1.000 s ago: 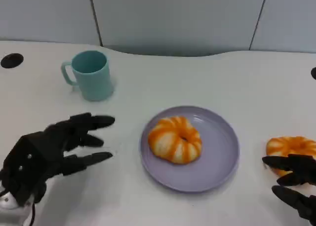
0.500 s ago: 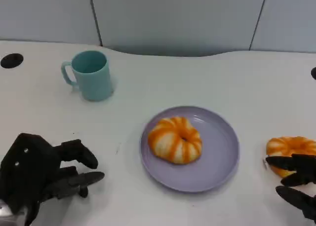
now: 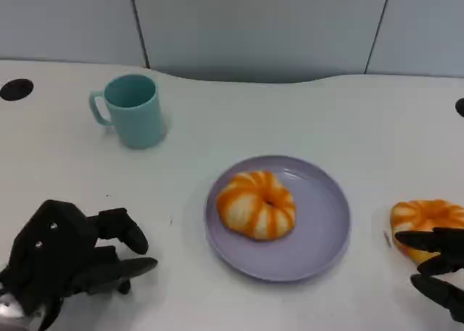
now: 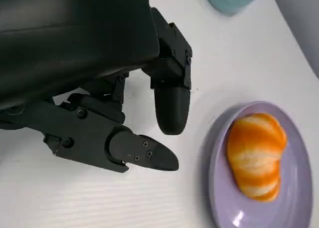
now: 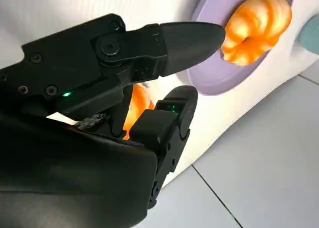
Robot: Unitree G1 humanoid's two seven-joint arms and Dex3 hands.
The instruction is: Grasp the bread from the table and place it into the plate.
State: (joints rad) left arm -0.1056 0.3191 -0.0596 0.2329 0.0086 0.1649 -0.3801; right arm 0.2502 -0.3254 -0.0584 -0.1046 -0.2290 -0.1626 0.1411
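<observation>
At lower right, right hand [image 3: 437, 269] fingers [image 3: 424, 240] spread, perhaps touching a bread [image 3: 424, 219]; left hand [image 3: 65, 255] fingers nearly closed, empty.

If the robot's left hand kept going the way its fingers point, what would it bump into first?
Probably the purple plate. The left hand points across bare table toward the plate's near rim, with nothing between them; the bread on it lies beyond. Height is hard to judge.
</observation>
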